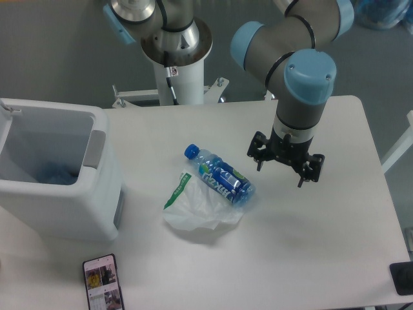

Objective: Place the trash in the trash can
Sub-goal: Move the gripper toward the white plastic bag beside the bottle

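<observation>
Tool (286, 169) hangs over the tabletop (310, 258), fingers spread, nothing between them. It is apart from both pieces of trash.

Landmark: bottle (220, 178). It lies flat on its side, long axis diagonal, blue cap pointing up-left in the camera view, base down-right. The tool sits just past the base end, on the side away from the trash can (55, 174). Judgement: the reach runs from the tool toward the can side, and the finger line would need to cross the bottle's axis, not run along it.

Bag (200, 210): crumpled, white with a green strip, touching the bottle on its near side and partly tucked under the base end. Risk, as a guess: a grasp at the base could catch bag film too.

Trash can stands well beyond the bottle's cap end, mouth open upward, grey panel on the rim facing the bottle. Tabletop between bottle and can is bare, so the carry path looks open.

Smartphone (103, 281) lies near the tabletop's front edge, below the can, well apart from the bottle; not trash.
</observation>
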